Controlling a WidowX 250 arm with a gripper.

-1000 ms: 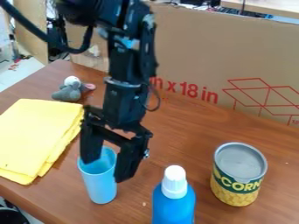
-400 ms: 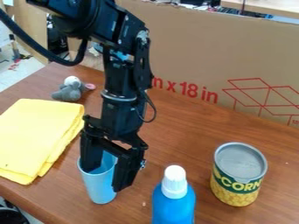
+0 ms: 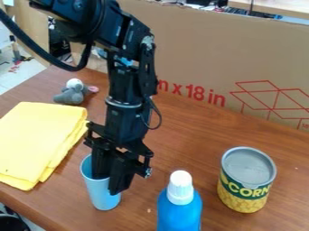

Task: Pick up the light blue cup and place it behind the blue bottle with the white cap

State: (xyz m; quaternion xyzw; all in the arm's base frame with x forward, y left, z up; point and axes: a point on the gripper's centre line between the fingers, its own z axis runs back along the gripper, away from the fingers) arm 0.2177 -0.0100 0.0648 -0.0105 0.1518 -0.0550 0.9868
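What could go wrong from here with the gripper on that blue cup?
The gripper has the blue cup by one side of its rim, so the cup might tilt or slip if lifted. The white-capped bottle stands close by; a sideways swing could knock it over.

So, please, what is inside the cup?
One finger of the gripper is in the cup; the other is outside. The bottom is hidden by wall and finger; I cannot see it.
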